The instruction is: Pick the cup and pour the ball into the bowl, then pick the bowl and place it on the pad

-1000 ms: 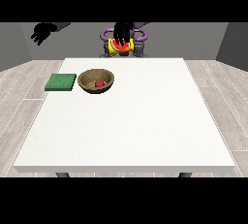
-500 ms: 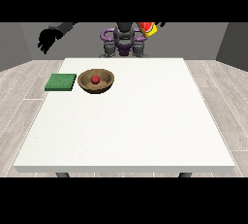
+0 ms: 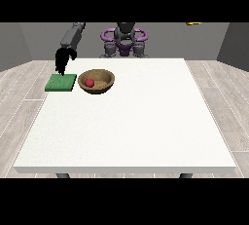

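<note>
A brown wooden bowl [image 3: 96, 81] stands on the white table [image 3: 126, 126] at its far left, and a red ball [image 3: 89, 82] lies inside it. A green pad [image 3: 61, 83] lies flat just left of the bowl. The hand at the view's left [image 3: 63, 61] hangs above the pad's far edge, fingers pointing down and relaxed, holding nothing. A yellow sliver of the cup [image 3: 193, 23] shows at the very top right, high above the table. The hand at the view's right does not show.
The robot's torso [image 3: 124, 41] stands behind the table's far edge. A wooden floor surrounds the table on both sides.
The hand at the view's left has come down from high up to just above the pad. The yellow cup has moved up and to the right, nearly out of view.
</note>
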